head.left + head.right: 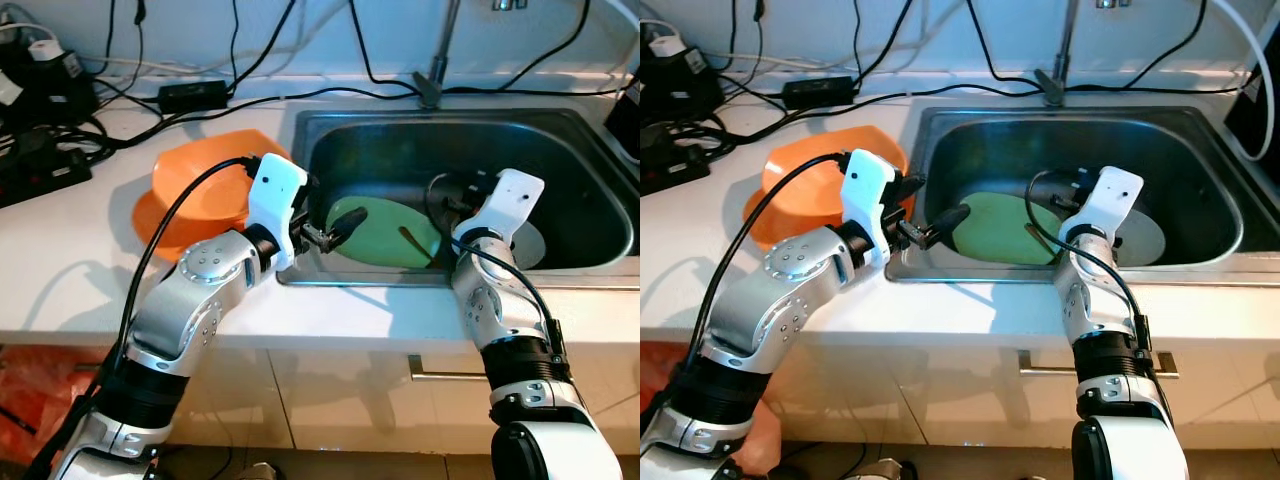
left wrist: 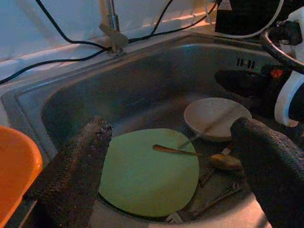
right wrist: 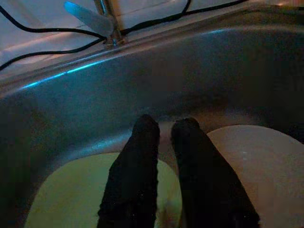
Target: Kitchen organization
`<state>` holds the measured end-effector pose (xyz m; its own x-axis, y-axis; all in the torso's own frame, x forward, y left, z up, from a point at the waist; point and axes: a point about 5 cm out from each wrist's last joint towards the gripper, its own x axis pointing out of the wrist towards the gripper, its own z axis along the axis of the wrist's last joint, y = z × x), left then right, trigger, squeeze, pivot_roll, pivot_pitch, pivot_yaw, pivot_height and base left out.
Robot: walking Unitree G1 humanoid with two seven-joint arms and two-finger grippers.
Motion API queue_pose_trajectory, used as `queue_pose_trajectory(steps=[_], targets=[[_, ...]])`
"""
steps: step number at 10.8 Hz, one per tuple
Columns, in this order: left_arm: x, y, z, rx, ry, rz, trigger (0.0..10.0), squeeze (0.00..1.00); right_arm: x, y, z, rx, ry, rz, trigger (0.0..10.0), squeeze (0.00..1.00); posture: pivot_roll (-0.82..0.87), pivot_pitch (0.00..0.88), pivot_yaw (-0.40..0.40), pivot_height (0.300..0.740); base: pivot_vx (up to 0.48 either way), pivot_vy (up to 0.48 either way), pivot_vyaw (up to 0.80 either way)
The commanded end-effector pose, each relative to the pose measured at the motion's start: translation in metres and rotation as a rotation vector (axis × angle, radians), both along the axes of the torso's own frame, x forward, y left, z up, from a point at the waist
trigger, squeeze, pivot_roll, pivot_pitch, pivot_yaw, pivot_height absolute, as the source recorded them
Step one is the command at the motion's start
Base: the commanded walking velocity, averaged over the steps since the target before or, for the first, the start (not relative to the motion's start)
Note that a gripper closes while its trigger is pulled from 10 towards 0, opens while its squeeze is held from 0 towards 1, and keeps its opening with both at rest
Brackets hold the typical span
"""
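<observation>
left gripper (image 2: 166, 175) spread wide at sink (image 1: 590, 190) edge over green plate (image 1: 385, 232), right gripper (image 3: 164, 142) fingers nearly together, empty

Silver arms, white wrists, black textured gripper fingers (image 2: 71, 175)

head views bright, sharp; wrist views dim, bluish; right wrist darkest, soft
</observation>
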<state>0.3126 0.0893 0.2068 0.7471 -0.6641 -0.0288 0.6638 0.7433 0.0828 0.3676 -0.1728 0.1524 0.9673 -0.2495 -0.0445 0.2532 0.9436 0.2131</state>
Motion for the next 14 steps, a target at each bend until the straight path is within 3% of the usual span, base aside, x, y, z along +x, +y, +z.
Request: queue_pose_trajectory(steps=[1,4,6,8,11,12,14], targets=[[-0.003,-0.001,0.001,0.024,-0.028,-0.014,10.0,1.00,0.004,0.004,0.008,-0.025,-0.033,0.020,10.0,1.00,0.11,0.055,0.056,0.740,0.000,0.000,0.00],[-0.002,0.000,0.001,0.026,-0.032,-0.011,10.0,1.00,0.006,0.017,0.020,-0.054,-0.074,0.094,10.0,1.00,0.11,0.053,0.056,0.740,0.000,0.000,0.00],[0.002,0.005,0.008,0.029,-0.089,0.041,10.0,1.00,0.004,0.033,0.029,-0.039,-0.112,0.209,10.0,1.00,0.11,0.054,0.054,0.740,0.000,0.000,0.00],[0.013,0.024,0.022,0.036,-0.188,0.197,10.0,1.00,-0.001,0.050,0.041,-0.028,-0.167,0.358,10.0,1.00,0.12,0.054,0.053,0.740,0.000,0.000,0.00],[0.014,0.038,0.027,0.111,-0.224,0.224,10.0,1.00,-0.012,0.060,0.049,-0.015,-0.178,0.500,10.0,1.00,0.13,0.053,0.052,0.740,0.000,0.000,0.00],[0.012,0.042,0.024,0.195,-0.250,0.187,10.0,1.00,-0.019,0.066,0.054,0.007,-0.181,0.576,10.0,0.00,0.13,0.051,0.051,0.740,0.000,0.000,0.00],[0.010,0.051,0.020,0.251,-0.234,0.147,10.0,1.00,-0.029,0.069,0.060,0.004,-0.184,0.654,10.0,0.00,0.13,0.048,0.053,0.740,0.000,0.000,0.00]])
